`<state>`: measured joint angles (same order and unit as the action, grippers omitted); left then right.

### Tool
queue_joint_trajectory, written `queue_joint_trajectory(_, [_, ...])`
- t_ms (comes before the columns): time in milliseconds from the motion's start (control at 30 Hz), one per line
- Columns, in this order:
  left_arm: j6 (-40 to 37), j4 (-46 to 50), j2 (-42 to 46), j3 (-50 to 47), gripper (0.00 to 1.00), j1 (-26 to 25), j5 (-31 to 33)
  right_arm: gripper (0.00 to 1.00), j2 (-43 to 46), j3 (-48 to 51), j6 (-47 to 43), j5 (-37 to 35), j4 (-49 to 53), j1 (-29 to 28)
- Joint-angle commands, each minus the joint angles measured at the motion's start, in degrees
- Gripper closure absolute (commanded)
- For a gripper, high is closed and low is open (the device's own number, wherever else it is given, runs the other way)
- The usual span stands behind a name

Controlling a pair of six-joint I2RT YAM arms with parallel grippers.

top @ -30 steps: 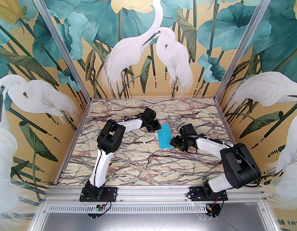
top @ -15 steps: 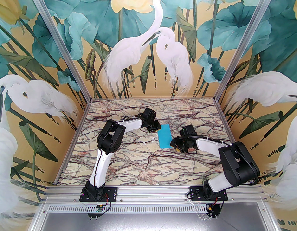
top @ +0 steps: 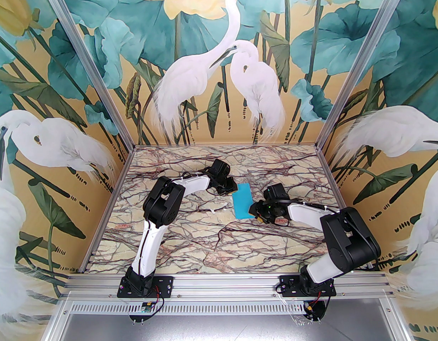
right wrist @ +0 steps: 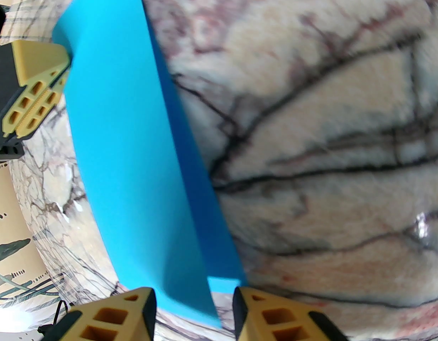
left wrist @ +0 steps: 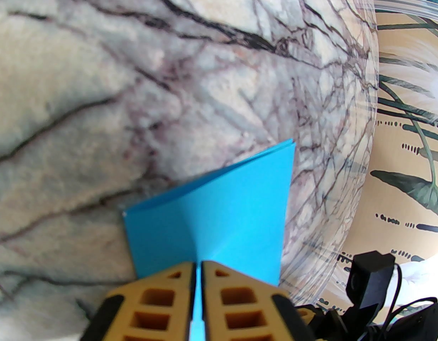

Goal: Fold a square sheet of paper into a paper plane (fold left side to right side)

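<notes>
The left tool has its yellow ribbed fingers pressed together on the far-left corner of the thin, bright cyan-blue sheet of paper, pinching both layers. The right tool stands about half open, its fingers astride the near end of the sheet with a gap on either side, gripping nothing.

Seen from above, the sheet of paper lies doubled into a narrow strip on the veined, marble-patterned bench, between the two tools and near the bench's middle. The upper layer sits slightly proud of the lower one along one long edge, so the crease looks soft rather than pressed flat.

The paper is likely very light and limp, with little stiffness beyond what the fold lends it. It should slide easily on the smooth bench and buckle or tear if pulled from two ends at once. Corners and edges are the sensible places to pinch, taking both layers together.
</notes>
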<state>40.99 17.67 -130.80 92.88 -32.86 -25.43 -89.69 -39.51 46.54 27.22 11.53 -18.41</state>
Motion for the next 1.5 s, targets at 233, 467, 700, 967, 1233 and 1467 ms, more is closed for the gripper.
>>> queue_joint_trajectory(233, [-0.04, 5.88, -1.91, -1.82, 0.86, -0.45, 2.22, 0.57, 0.22, -1.19, 0.54, 0.52, -2.26, -0.28])
queue_joint_trajectory(467, [-0.29, 6.24, -1.91, -1.32, 0.86, -0.62, 2.23, 0.58, 0.04, -1.57, 1.66, 3.15, -6.06, -0.31])
queue_joint_trajectory(700, [-0.24, 6.41, -2.16, -0.97, 0.86, -0.78, 2.10, 0.57, -1.59, -2.52, 2.48, 4.61, -8.09, -0.31])
queue_joint_trajectory(967, [-0.48, 6.85, -2.43, -0.60, 0.86, -0.93, 2.01, 0.57, -1.88, -3.81, 4.10, 6.02, -11.27, -0.65])
queue_joint_trajectory(1233, [-0.56, 7.00, -2.64, -0.38, 0.86, -1.06, 1.70, 0.56, -2.06, -4.42, 5.16, 7.15, -12.70, -0.72])
queue_joint_trajectory(1467, [-0.65, 6.96, -2.79, -0.25, 0.86, -1.06, 1.45, 0.55, -3.70, -6.05, 6.21, 8.34, -15.02, -1.31])
